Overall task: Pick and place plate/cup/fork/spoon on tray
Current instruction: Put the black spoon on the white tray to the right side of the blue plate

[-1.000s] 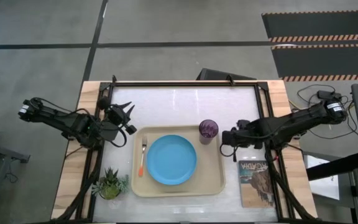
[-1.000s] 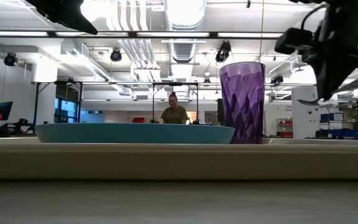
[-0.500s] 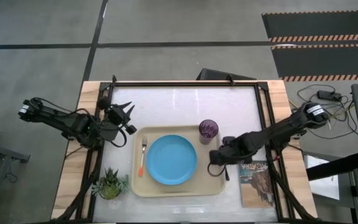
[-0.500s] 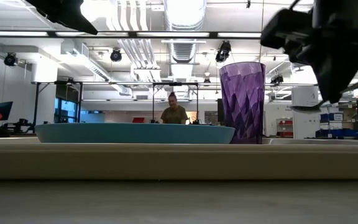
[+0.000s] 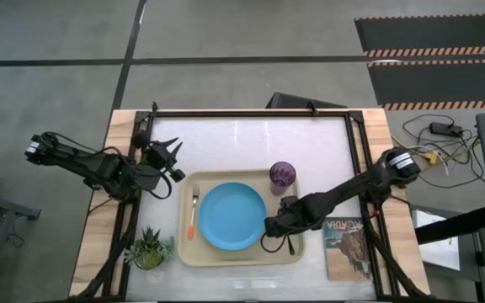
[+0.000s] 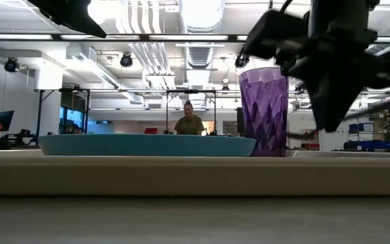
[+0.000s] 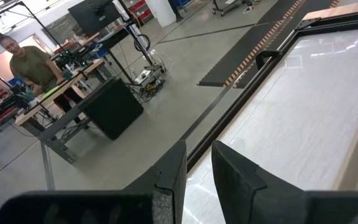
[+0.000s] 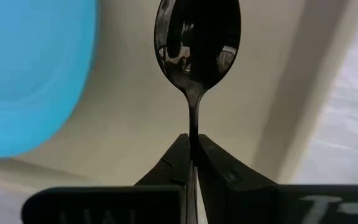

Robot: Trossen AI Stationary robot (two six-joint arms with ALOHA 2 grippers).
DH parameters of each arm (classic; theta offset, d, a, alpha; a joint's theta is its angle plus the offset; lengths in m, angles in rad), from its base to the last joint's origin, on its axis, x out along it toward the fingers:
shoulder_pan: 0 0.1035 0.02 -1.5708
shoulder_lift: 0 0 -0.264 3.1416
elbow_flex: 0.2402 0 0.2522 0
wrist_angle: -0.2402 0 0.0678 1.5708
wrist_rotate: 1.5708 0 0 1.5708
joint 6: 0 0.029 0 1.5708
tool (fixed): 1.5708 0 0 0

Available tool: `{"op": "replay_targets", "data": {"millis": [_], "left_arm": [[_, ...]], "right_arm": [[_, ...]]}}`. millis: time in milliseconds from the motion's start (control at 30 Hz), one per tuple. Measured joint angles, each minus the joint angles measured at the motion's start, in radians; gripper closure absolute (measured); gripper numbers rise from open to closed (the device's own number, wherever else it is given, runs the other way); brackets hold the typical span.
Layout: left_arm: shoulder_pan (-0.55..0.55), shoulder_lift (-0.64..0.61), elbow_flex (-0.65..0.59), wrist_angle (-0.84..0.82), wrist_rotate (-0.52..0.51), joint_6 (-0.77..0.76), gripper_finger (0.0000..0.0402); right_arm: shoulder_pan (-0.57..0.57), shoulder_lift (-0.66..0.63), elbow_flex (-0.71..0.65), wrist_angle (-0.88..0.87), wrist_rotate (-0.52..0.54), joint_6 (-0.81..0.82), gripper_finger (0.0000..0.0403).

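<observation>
Right wrist view shows our right gripper (image 8: pixel 193 163) pinching the handle of the small dark spoon (image 8: pixel 197 37) above the cream-beige rectangular tray (image 8: pixel 166 112), beside the round light-blue plate (image 8: pixel 30 68), so we judge lowering and releasing comes next, while our left gripper (image 7: pixel 196 180) waits nearly closed, empty.

Almost no text can be read. The printed book (image 5: pixel 346 246) on the table, beside the tray (image 5: pixel 295 254), has a dark title line on its cover, which reads "ACADIA"
</observation>
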Motion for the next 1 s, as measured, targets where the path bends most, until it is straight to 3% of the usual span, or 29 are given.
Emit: {"op": "replay_targets", "data": {"millis": [433, 1000], "left_arm": [[0.000, 0.000, 0.000, 0.000, 0.000, -0.001, 0.0343], [0.000, 0.000, 0.000, 0.000, 0.000, -0.001, 0.0343]], "right_arm": [[-0.046, 0.053, 0.000, 0.022, 0.078, -0.054, 0.0394], [-0.074, 0.081, -0.002, 0.080, 0.097, -0.099, 0.0394]]}}
